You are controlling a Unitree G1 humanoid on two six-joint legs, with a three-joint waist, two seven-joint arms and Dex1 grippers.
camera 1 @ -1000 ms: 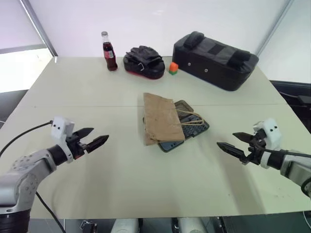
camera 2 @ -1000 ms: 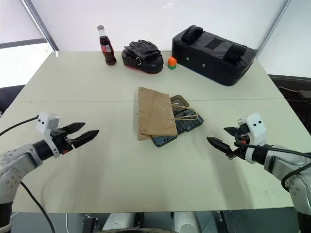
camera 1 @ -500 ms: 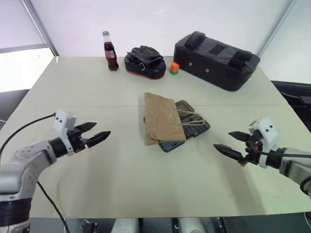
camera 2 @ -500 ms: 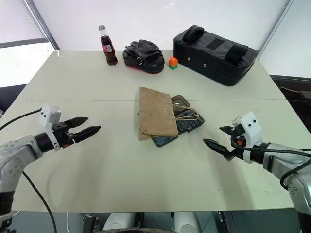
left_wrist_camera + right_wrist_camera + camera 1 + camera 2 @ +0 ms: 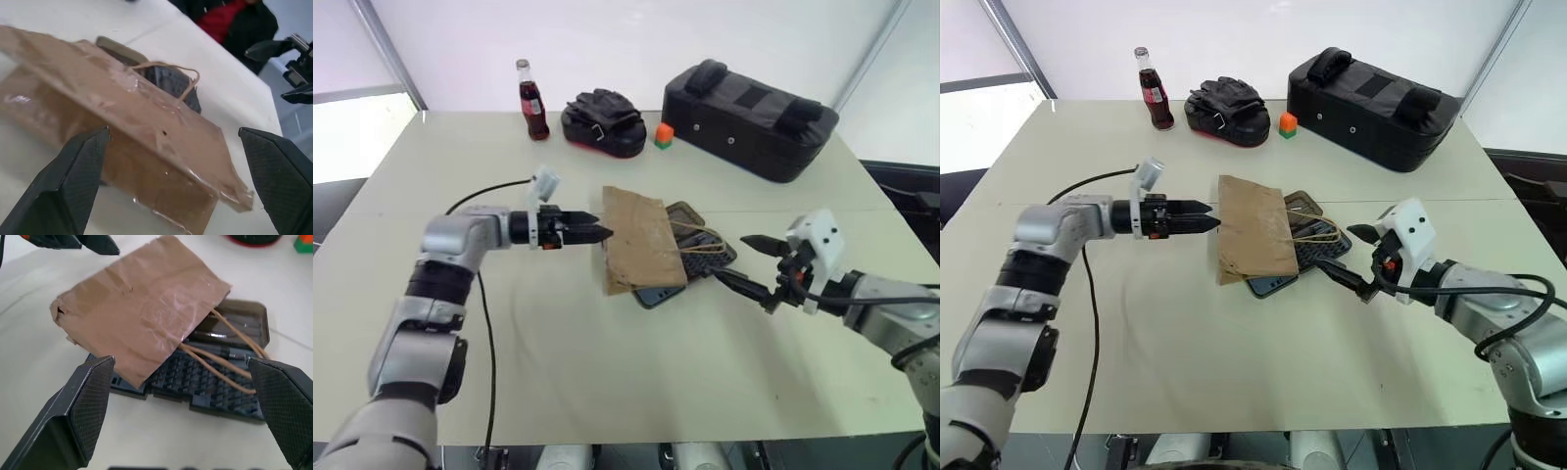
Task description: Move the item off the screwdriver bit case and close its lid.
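A flat brown paper bag lies across the open dark screwdriver bit case in the middle of the table, its string handles trailing over the bit tray. The case's lid lies open on the far side. My left gripper is open at the bag's left edge, with the bag close in front of its fingers. My right gripper is open just right of the case, both fingers well above the table. Neither gripper holds anything.
At the back of the table stand a cola bottle, a black glove pad, a small orange and green block and a large black bag. A black cable trails from my left arm.
My left gripper has swung far to the right, up to the bag's left edge. My right gripper has moved left, close to the case's right side.
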